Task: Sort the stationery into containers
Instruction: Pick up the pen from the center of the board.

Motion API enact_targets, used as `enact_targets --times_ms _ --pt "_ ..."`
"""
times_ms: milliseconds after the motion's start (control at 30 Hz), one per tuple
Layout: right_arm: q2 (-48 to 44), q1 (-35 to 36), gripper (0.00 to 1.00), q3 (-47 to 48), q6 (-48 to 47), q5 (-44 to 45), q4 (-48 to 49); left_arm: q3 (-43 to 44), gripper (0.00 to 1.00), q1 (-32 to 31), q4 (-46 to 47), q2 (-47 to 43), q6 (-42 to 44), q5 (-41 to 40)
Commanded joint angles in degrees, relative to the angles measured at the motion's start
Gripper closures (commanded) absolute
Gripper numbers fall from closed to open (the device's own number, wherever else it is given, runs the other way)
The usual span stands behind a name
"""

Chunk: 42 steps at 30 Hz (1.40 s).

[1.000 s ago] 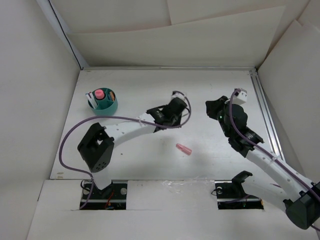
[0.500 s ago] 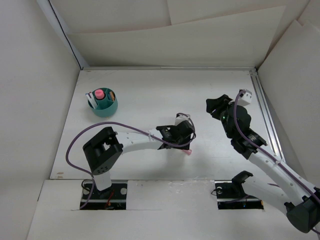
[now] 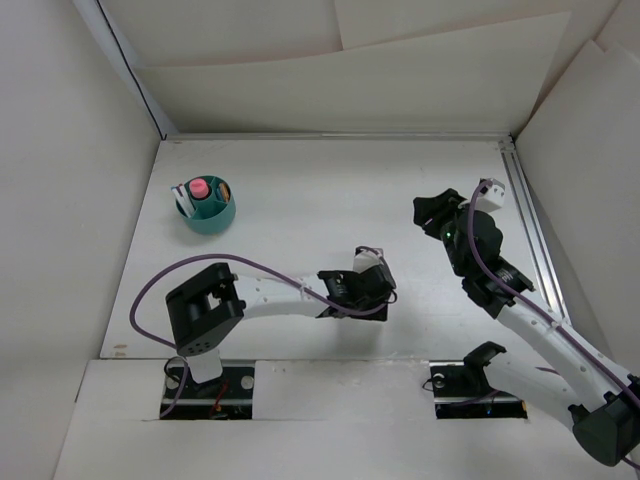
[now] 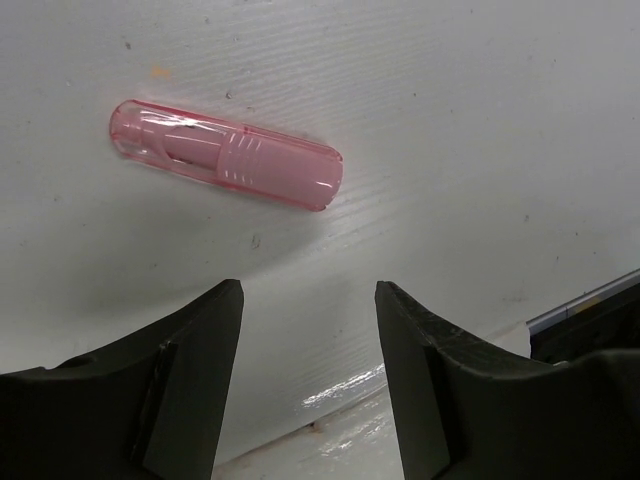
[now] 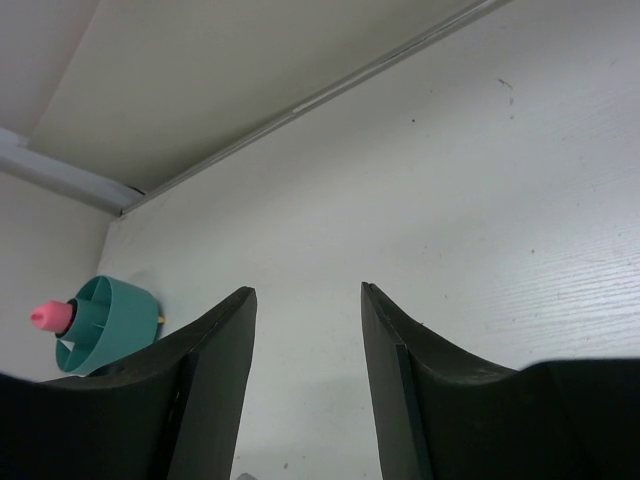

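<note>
A short, clear pink piece lies flat on the white table in the left wrist view, just beyond my left gripper's tips. My left gripper is open and empty above it; in the top view this gripper covers the piece. The round teal cup with inner dividers stands at the far left and holds a pink-capped piece and other stationery. My right gripper is open and empty, held above the table at the right. In the right wrist view it faces bare table, with the cup at the left edge.
White walls close in the table on three sides. A metal rail runs along the right edge. The table's near edge with a glossy seam lies just below the left gripper.
My left arm has swung from the table's middle toward the near edge and now hangs over the pink piece, hiding it from above. The right arm has barely moved.
</note>
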Motion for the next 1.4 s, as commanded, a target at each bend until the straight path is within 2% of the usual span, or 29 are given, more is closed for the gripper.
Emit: enact_targets --times_ms 0,867,1367 --pt "-0.3 -0.4 0.48 2.1 0.2 0.5 1.0 1.3 0.48 0.4 -0.3 -1.4 -2.0 -1.6" --pt "-0.3 -0.4 0.48 2.1 0.2 -0.6 1.0 2.9 0.45 0.4 0.8 3.4 -1.4 -1.1" --pt "-0.3 -0.4 0.48 2.1 0.2 -1.1 1.0 6.0 0.46 1.2 -0.8 5.8 0.1 -9.1"
